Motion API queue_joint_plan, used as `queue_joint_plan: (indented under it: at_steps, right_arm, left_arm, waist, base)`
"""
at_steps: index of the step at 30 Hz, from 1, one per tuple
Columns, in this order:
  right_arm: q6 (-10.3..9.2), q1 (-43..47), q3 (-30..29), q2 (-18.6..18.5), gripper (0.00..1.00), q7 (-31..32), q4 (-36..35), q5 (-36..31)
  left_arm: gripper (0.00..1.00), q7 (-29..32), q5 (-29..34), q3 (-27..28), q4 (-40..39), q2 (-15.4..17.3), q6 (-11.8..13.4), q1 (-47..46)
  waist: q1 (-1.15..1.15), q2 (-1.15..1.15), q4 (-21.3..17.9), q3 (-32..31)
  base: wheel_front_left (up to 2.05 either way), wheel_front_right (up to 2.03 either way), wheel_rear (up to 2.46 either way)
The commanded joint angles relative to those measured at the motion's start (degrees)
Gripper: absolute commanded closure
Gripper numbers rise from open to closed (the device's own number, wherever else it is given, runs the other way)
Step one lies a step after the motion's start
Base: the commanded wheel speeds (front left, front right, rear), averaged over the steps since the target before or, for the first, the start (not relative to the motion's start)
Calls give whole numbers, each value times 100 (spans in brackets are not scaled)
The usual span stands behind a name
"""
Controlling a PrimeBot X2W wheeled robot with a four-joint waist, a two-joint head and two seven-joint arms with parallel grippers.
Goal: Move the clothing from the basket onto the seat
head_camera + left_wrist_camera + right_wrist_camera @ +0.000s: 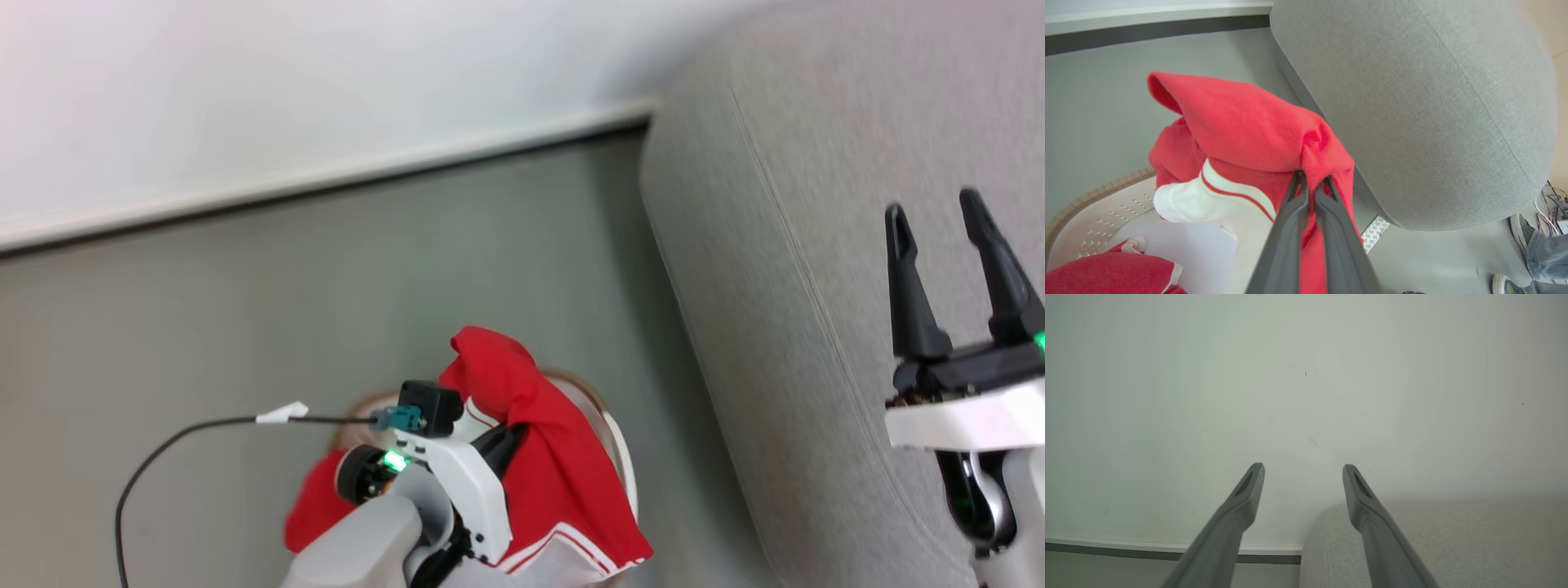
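Above the basket [1098,212], our left hand [1312,179] is pinched shut on a bunched fold of the red clothing [1249,122]. The garment hangs from the fingers, its white-trimmed end drooping toward the basket. A second red piece [1106,273] lies inside the basket. Just beside the basket rises the grey seat [1412,102], with nothing red on the part we can see. Our right hand [935,204] is over the seat, fingers spread wide with nothing between them.

We judge the fabric light, soft and limp. It will drape and swing rather than keep a shape, and a trailing end may catch on the basket rim or drag on the seat's edge. The fold we hold looks thick enough not to slip; a single thin layer would be riskier. For the piece in the basket, we would take a raised crease near its middle, so that less hangs down.
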Motion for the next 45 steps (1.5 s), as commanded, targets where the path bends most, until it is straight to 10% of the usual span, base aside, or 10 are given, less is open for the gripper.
queue_joint_plan:
  at_steps: [1, 11, 32, 45]
  right_arm:
    - [-12, 137, -5, -69, 0, 5, 32, 62]
    - [-12, 705, 134, -148, 0, 5, 213, 349]
    - [-12, 1001, 1055, -132, 0, 5, -1, 722]
    - [-12, 193, 2622, -406, 0, 5, 764, 707]
  left_arm:
    - [100, -110, -63, -30, -76, 42, -18, 98]
    - [100, -519, -139, 212, -1020, 321, 26, 202]
    - [100, -323, 370, 1262, -4153, 1313, 1065, 186]
    - [100, -156, 436, 1050, -4499, 1295, 1127, 288]
  waist:
    - [1, 0, 420, -579]
    - [1, 0, 776, -1523]
    - [1, 0, 869, -1872]
    - [1, 0, 982, -1875]
  base:
    - [0, 0, 0]
    - [0, 0, 0]
    - [0, 0, 0]
    - [0, 0, 0]
